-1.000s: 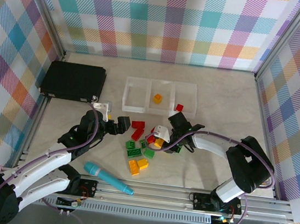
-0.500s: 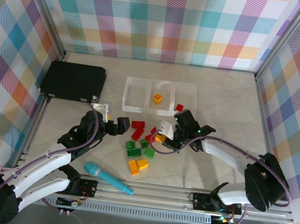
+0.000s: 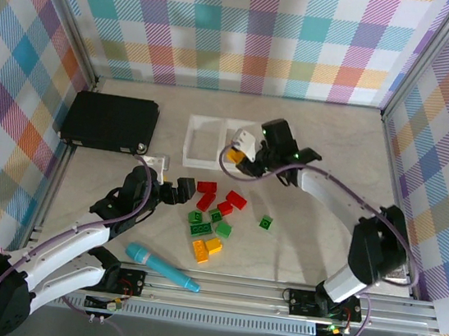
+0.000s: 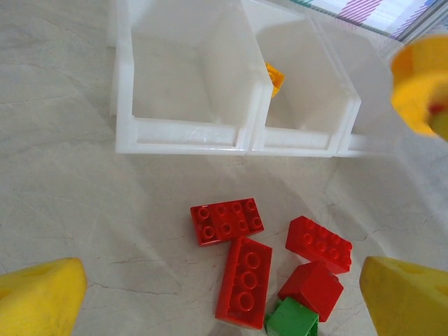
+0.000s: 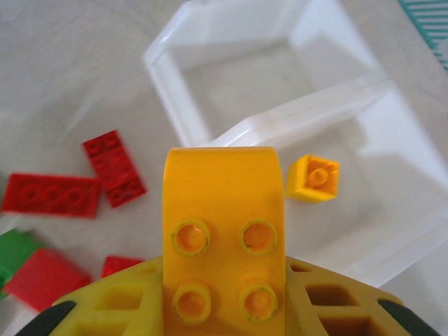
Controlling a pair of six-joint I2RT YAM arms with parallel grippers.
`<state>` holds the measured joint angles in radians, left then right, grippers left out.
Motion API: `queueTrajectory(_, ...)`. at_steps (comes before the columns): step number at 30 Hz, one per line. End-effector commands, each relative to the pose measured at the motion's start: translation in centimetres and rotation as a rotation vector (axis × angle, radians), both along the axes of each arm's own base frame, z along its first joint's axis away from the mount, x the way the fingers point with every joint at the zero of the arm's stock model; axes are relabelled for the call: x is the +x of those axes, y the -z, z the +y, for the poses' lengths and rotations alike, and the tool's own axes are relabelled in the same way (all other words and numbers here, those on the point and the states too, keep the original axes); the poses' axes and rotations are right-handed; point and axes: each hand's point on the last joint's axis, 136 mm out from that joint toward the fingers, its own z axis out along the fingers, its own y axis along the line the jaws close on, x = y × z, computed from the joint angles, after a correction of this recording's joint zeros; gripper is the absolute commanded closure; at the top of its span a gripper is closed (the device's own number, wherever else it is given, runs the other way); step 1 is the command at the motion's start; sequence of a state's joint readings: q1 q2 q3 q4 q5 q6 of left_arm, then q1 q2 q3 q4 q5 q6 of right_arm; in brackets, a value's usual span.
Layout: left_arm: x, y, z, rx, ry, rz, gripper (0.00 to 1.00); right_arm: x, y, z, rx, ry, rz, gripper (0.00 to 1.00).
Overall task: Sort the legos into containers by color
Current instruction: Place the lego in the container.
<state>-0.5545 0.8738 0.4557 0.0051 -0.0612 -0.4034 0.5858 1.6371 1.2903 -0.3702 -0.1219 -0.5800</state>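
Clear plastic containers (image 3: 201,122) stand in a row at the back of the worktop (image 3: 321,255) in the top view. Your right pincer (image 3: 239,152) hangs over the middle one. Your left pincer (image 3: 179,188) gapes wide beside the loose legos (image 3: 216,217), which are red, green and yellow.

From the left wrist, a small orange brick (image 4: 274,77) lies in the middle container, and red bricks (image 4: 243,280) lie near the trays.

From the right wrist, your pincer is clenched on a yellow four-stud brick (image 5: 224,224) at that container's edge. I judge the brick light, stiff and slick: keep the pads on its flat side walls, not the studs, or it may twist out.
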Motion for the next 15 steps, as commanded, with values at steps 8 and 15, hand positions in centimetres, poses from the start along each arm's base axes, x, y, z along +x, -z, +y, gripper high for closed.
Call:
queueTrajectory(8,-0.4,-1.7,0.2,-0.008,0.006,-0.053,0.01,7.8,1.5,1.7,-0.087,0.075,-0.009,0.84)
queueTrajectory(15,-0.5,-1.8,0.3,-0.007,0.007,-0.053,0.01,12.1,3.9,1.9,-0.182,0.130,-0.049,0.84)
